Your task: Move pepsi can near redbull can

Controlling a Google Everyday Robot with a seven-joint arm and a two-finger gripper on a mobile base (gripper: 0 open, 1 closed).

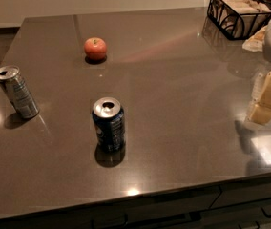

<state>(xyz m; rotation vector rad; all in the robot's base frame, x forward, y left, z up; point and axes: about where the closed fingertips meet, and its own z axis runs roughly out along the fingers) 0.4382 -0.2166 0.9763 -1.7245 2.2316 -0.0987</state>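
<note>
The pepsi can, dark blue with a silver top, stands upright near the middle front of the dark countertop. The redbull can, slim and silver-grey, stands at the left side of the counter, well to the left of the pepsi can. My gripper, cream-coloured, hangs at the right edge of the view over the counter's right side, far to the right of both cans and holding nothing that I can see.
A red apple sits behind the pepsi can toward the back. A black wire basket with packets stands at the back right corner. The counter's front edge runs along the bottom, with drawers below.
</note>
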